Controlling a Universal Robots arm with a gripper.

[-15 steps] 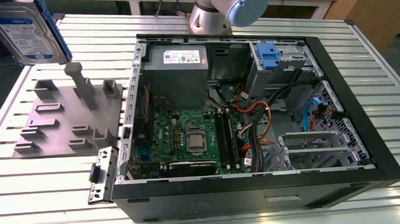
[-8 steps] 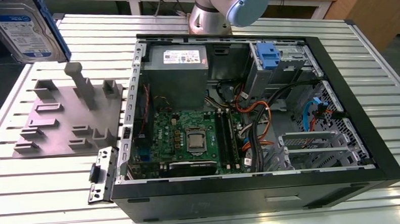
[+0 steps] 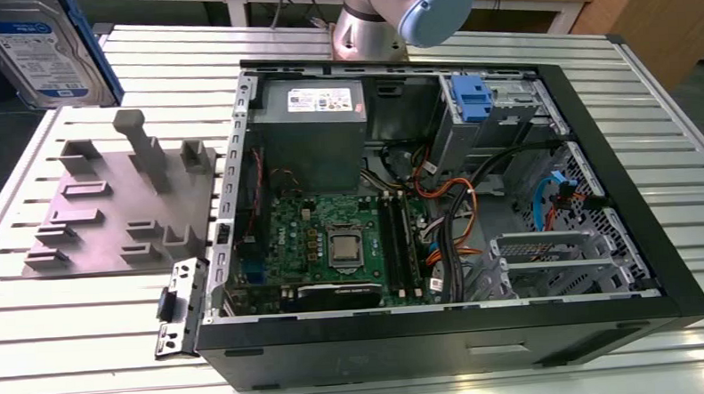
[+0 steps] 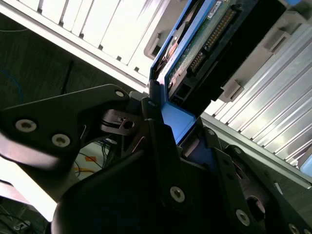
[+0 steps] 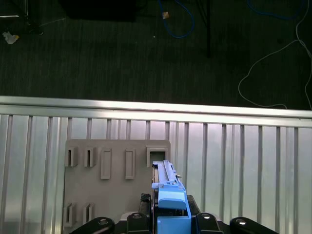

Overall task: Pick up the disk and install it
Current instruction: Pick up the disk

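The desk (image 3: 85,351) is a bed of pale aluminium slats. In the exterior view, nearest the camera, an open black case (image 3: 454,344) lies on its side on the desk, with its boards and wiring exposed. At 9 o'clock from the case, just beside it, a grey plate (image 3: 103,208) with raised blocks and slots lies flat on the slats. Farther back, at 12 o'clock from the case, the arm (image 3: 380,18) rises from the desk's far edge. Beyond it stands wooden furniture (image 3: 629,16).

The first wrist view shows dark floor (image 5: 97,58) past the desk's rim, with loose cables (image 5: 175,24) lying on it.

The disk (image 3: 39,50) appears at 10 o'clock from the case in the exterior view. It is raised off the desk, with its labelled face toward the camera and its blue carrier along one side.

In both wrist views the end effector (image 5: 170,222) (image 4: 178,119) is clamped on the disk (image 5: 168,195) (image 4: 204,44). One black finger (image 4: 163,146) presses each side of the blue carrier. The disk juts straight out from between them, edge-on, above the plate (image 5: 117,170) and the slats.
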